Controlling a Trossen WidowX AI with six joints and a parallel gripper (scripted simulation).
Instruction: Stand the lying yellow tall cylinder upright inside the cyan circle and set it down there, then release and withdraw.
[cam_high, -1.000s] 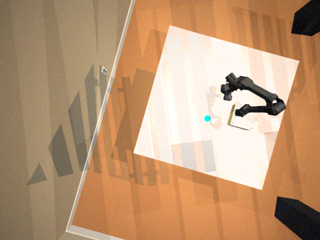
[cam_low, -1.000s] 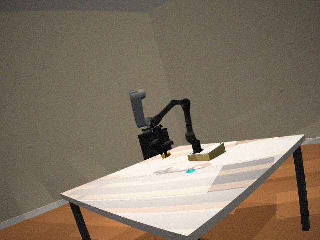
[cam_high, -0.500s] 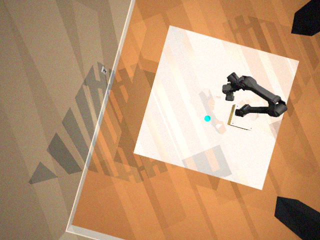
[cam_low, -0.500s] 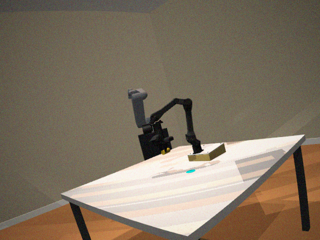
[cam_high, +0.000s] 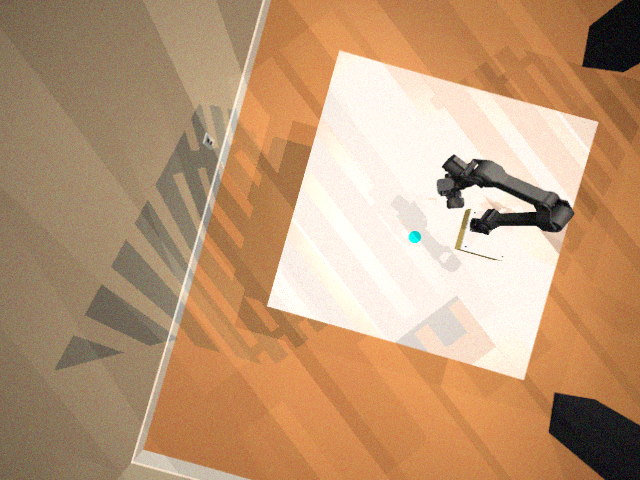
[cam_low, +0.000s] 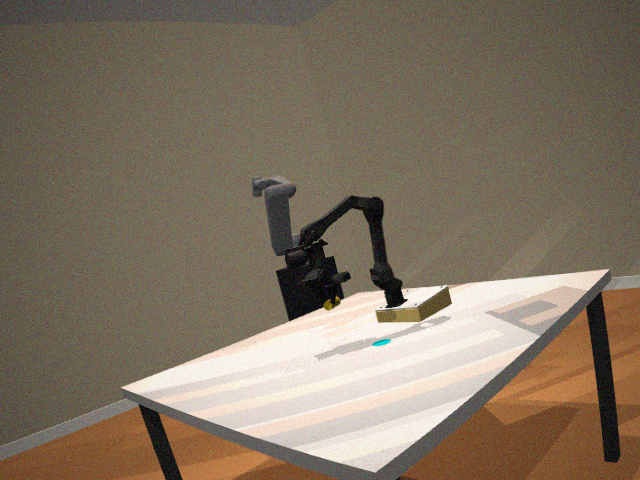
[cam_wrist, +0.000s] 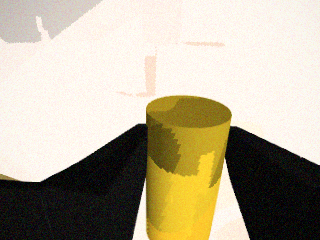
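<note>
My gripper (cam_low: 332, 297) (cam_wrist: 186, 135) is shut on the yellow tall cylinder (cam_low: 327, 305) (cam_wrist: 185, 195) and holds it above the table. In the wrist view the cylinder sits between the two dark fingers, with one round end facing up and away. In the exterior view it looks roughly level, one finger crossing in front of it. In the top view the arm hides it. The cyan circle (cam_high: 414, 237) (cam_low: 381, 342) lies flat and uncovered on the table, off to one side of the gripper.
The arm stands on a low box with a white top and gold sides (cam_high: 462, 230) (cam_low: 435, 305), near the circle. The white table (cam_high: 361, 129) (cam_low: 289, 408) carries shadows. A grey arm-like shape (cam_low: 279, 222) and a dark block stand behind the table in the exterior view.
</note>
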